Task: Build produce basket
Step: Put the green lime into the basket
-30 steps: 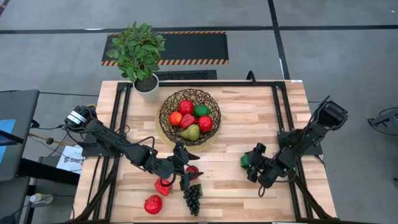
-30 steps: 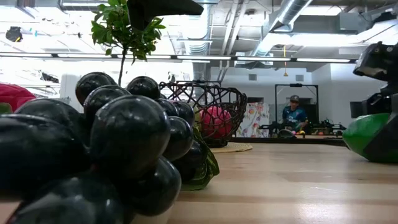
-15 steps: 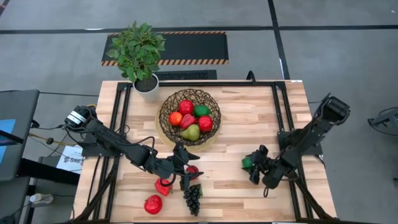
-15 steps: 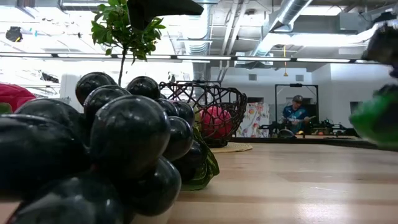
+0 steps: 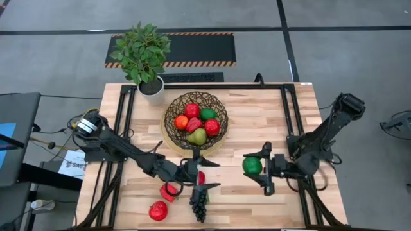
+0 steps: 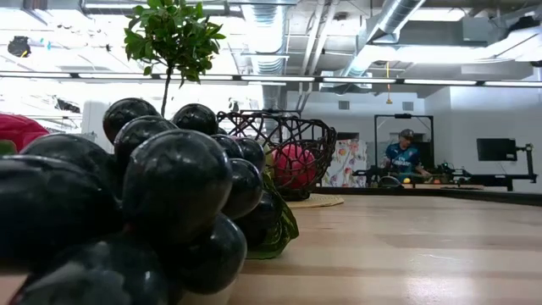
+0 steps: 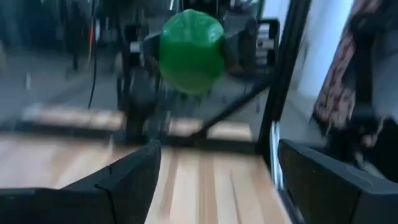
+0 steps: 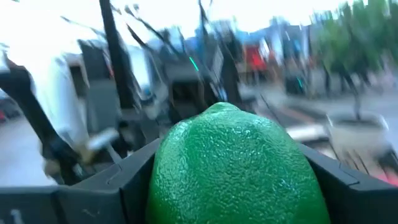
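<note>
The dark woven basket [image 5: 196, 120] stands at the table's middle far side and holds red, green and orange produce and a pear. A grape bunch [image 5: 199, 204] and red pieces [image 5: 158, 210] [image 5: 169, 190] lie near the front edge. In the low view the grape bunch [image 6: 127, 212] fills the left, with the basket [image 6: 284, 148] behind it. My left gripper [image 5: 215, 174] stands open and level above a red piece [image 5: 200, 177], with nothing between its fingers [image 7: 124, 180]. My right gripper [image 5: 260, 167] is shut on a green fruit [image 5: 252, 165], which shows farther off in the left wrist view [image 7: 191, 50]. My right gripper pinches the green fruit by two opposite sides [image 8: 168, 174] between its two fingers. The fingers lie level and point toward the table's left edge. The fruit is lifted clear of the table.
A white pot with a leafy plant [image 5: 151, 86] stands at the far left corner. Black frame rails [image 5: 284, 122] run along the table's left, right and far sides. Bare wood [image 5: 257, 115] lies right of the basket. A person [image 6: 402, 157] sits far off in the room.
My right gripper has risen with the green fruit, lifting it clear of the table, and has tipped from pointing down to level; it has left the low view. My left gripper has tipped up to level and rolled, staying above the red piece.
</note>
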`<state>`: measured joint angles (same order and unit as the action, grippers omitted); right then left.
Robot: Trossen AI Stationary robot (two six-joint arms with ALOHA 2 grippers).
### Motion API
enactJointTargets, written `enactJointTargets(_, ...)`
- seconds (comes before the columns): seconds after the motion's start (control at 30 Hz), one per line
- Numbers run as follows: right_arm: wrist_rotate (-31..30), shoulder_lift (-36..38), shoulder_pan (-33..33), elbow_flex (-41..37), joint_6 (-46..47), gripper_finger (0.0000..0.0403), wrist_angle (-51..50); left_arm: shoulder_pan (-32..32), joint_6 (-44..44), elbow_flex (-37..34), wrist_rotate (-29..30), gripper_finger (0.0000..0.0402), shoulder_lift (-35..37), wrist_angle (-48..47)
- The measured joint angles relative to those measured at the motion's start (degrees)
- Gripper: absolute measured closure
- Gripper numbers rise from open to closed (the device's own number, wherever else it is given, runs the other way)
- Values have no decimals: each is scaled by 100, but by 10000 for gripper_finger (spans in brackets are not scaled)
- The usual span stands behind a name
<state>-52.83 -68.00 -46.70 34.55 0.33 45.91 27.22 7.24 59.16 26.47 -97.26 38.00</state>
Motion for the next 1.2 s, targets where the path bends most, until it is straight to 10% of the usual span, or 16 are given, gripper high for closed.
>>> enactJointTargets(0.3,493,-452,225,342,-258,96,702,-137,-1500,11,-165,93,-678,2066)
enactJointTargets(1.2,652,-1199,1016,730,1856,85,51,-151,-2762,122,729,93,-705,1447)
